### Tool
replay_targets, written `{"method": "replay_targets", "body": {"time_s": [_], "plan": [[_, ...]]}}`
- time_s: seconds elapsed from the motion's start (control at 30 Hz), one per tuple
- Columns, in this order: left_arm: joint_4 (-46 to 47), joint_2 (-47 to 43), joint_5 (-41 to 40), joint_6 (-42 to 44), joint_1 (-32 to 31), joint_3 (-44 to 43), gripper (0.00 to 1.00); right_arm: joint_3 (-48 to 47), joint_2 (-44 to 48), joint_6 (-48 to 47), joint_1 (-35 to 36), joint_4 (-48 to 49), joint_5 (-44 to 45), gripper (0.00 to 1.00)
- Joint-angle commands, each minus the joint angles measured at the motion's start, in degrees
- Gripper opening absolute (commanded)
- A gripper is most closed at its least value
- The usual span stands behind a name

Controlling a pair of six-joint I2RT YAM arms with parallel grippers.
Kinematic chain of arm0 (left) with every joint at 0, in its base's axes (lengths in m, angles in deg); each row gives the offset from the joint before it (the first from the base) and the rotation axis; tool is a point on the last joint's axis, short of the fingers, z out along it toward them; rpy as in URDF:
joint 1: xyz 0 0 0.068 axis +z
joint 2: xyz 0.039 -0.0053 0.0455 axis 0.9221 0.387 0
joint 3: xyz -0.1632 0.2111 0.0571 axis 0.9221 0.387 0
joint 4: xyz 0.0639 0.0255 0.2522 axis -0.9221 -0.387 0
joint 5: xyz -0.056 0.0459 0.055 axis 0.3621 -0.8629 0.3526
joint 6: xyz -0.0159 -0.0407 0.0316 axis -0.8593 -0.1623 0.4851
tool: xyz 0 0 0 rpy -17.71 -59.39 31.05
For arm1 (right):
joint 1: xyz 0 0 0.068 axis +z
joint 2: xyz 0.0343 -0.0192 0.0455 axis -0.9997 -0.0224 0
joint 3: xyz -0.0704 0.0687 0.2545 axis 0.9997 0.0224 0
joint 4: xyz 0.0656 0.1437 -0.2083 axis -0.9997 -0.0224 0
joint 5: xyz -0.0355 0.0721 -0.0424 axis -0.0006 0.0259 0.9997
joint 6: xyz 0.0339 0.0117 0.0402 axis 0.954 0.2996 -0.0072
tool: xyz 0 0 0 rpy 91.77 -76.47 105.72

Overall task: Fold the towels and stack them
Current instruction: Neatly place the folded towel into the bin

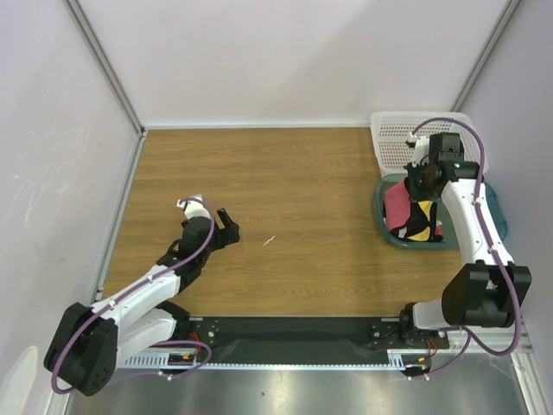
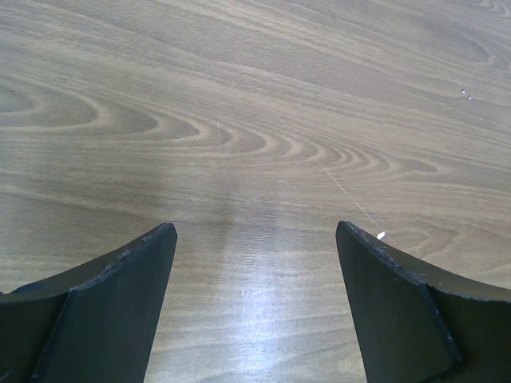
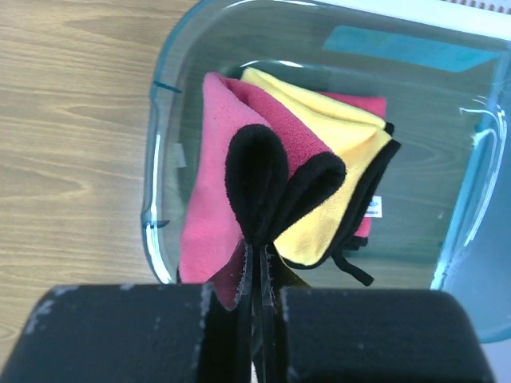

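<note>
Near edge first: both arm bases are bolted at your side of the bench (image 1: 285, 173). The left gripper (image 1: 226, 229) sits low over bare wood in the left-centre area, pointing right. In the left wrist view its jaws are wide open with nothing between them (image 2: 255, 231), just wood grain and a small white speck (image 2: 382, 234) by the right fingertip. The same speck (image 1: 270, 239) shows in the top view, just right of that gripper. Further out on the right, your right arm reaches over the teal tub (image 1: 380, 212), which stands at the bench's right edge. The right gripper (image 3: 259, 291) is closed on the pink-red towel, pinching two black-backed folds that stand up as loops above the fingers (image 3: 120, 335). The left loop belongs to the pink-red towel (image 3: 207, 199), and so does the right loop. The pink-red towel hangs inside the tub (image 3: 160, 159) and the yellow one lies beneath it, bunched together, with another pink-red patch showing behind the yellow one. I can't tell whether the pink-red towel is clear of the tub floor. Farthest back, the white lattice basket (image 1: 393, 138) sits in the far right corner, directly behind the tub and touching or just beside it.
</note>
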State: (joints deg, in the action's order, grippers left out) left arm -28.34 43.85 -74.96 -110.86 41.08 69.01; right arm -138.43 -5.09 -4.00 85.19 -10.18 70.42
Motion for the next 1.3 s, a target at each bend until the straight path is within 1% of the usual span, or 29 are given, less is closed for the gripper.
{"method": "replay_targets", "body": {"time_s": [0.0, 0.1, 0.23, 0.3, 0.6, 0.63, 0.67, 0.7, 0.73, 0.77, 0.8, 0.87, 0.9, 1.0, 1.03, 1.07, 1.1, 1.17, 1.2, 1.23, 1.27], "plan": [[2.79, 0.27, -0.25, 0.86, 1.01, -0.07, 0.88, -0.14, -0.32, 0.19, -0.43, 2.18, 2.63, 0.00], [2.44, 0.44, -0.51, 0.95, 1.63, -0.07, 0.88, 0.29, -0.41, -0.60, -0.60, 3.32, 3.42, 0.00], [1.82, 0.79, -0.69, 0.86, 2.24, -0.25, 0.88, 2.22, -1.37, -1.39, -0.69, 5.43, 6.84, 0.00], [2.52, 0.97, -0.60, 0.77, 2.42, 0.02, 0.88, 2.06, -2.43, -1.66, -0.69, 5.09, 6.94, 0.00], [2.26, -0.17, -1.22, 1.04, 3.21, 0.63, 0.88, 2.49, -4.81, -1.83, -0.69, 5.43, 12.47, 0.00], [1.92, -0.17, -1.39, 1.04, 3.21, 0.37, 0.88, 2.49, -4.89, -1.66, -0.69, 5.35, 13.43, 0.17], [1.48, -0.17, -1.57, 1.12, 3.30, 0.20, 0.88, 2.23, -4.81, -1.57, -0.69, 4.91, 15.62, 0.26], [1.39, -0.09, -1.66, 1.13, 3.39, 0.02, 0.88, 1.45, -4.72, -1.48, -0.60, 4.91, 16.86, 0.42], [1.38, 0.09, -1.66, 1.13, 3.48, -0.16, 0.88, 0.92, -4.63, -1.22, -0.60, 4.82, 18.35, 0.51], [1.56, 0.26, -1.57, 1.13, 3.56, -0.24, 0.88, 0.21, -4.46, -0.52, -0.60, 4.82, 22.10, 0.62], [1.65, 0.27, -1.13, 1.13, 3.65, -0.25, 0.88, -1.45, -4.11, -0.25, -0.60, 4.64, 23.53, 0.73], [2.26, 0.53, -0.61, 0.95, 3.74, -0.25, 0.88, -3.21, -3.40, 1.23, -0.60, 4.29, 25.39, 0.82], [2.44, 0.79, -0.08, 0.86, 3.74, -0.25, 0.88, -4.96, -2.44, 1.68, -0.60, 4.12, 25.31, 0.90], [2.53, 1.14, 0.45, 0.69, 3.74, -0.33, 0.88, -7.26, -1.64, 4.92, -0.60, 2.62, 22.68, 0.92], [2.70, 1.23, 0.80, 0.69, 3.83, -0.51, 0.88, -7.00, -1.03, 6.85, -0.60, 2.97, 19.36, 0.92], [2.88, 1.23, 1.07, 0.60, 3.83, -0.42, 0.88, -6.39, -0.68, 6.87, -0.60, 3.32, 17.85, 0.92], [3.05, 1.32, 1.50, 0.60, 3.74, -0.51, 0.88, -5.51, -0.41, 10.18, -0.51, 4.46, 17.14, 0.92], [3.32, 1.49, 2.65, 0.42, 3.83, -0.95, 0.88, -0.51, 0.99, 13.71, -0.60, 9.18, 14.51, 0.93], [3.41, 1.41, 2.91, 0.33, 3.83, -1.04, 0.88, 1.85, 1.34, 17.55, -0.60, 11.04, 13.62, 0.93], [3.15, 1.49, 3.17, 0.16, 3.83, -1.38, 0.88, 3.97, 1.78, 19.42, -0.60, 12.71, 11.96, 0.93], [3.06, 1.50, 3.53, -0.02, 3.74, -1.48, 0.88, 8.42, 2.83, 21.00, -0.60, 16.04, 10.55, 0.93]]}}
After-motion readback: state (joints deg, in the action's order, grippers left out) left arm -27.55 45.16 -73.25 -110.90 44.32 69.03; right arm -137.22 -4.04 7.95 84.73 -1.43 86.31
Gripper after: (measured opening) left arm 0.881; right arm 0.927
